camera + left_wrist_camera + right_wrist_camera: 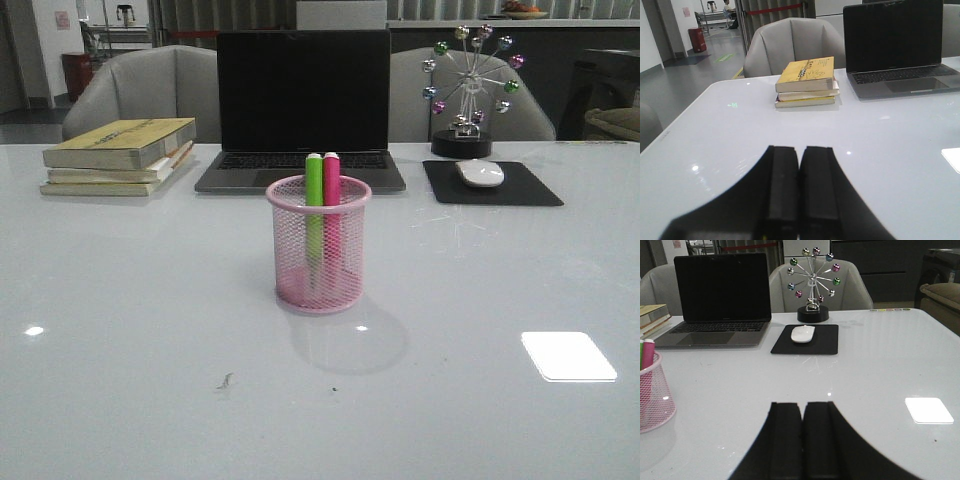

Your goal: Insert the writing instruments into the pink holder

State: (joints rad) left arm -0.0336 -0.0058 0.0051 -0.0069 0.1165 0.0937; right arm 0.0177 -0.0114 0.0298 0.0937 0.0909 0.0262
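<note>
Pink wire mesh forms the holder (pixel 318 250), a round cup with a solid rolled rim and solid base, standing upright mid-table in front of the laptop (pixel 303 105). Inside it stand the green highlighter (pixel 314 205) and the pink highlighter (pixel 332 205), side by side, their tops above the rim. No lettering on them is legible. Print on the yellow cover of the top book in the book stack (pixel 807 80) is too blurred to read. Left gripper (pixel 799 187) and right gripper (pixel 802 440) have fingers pressed together, holding nothing, above the white table (pixel 120 330).
</note>
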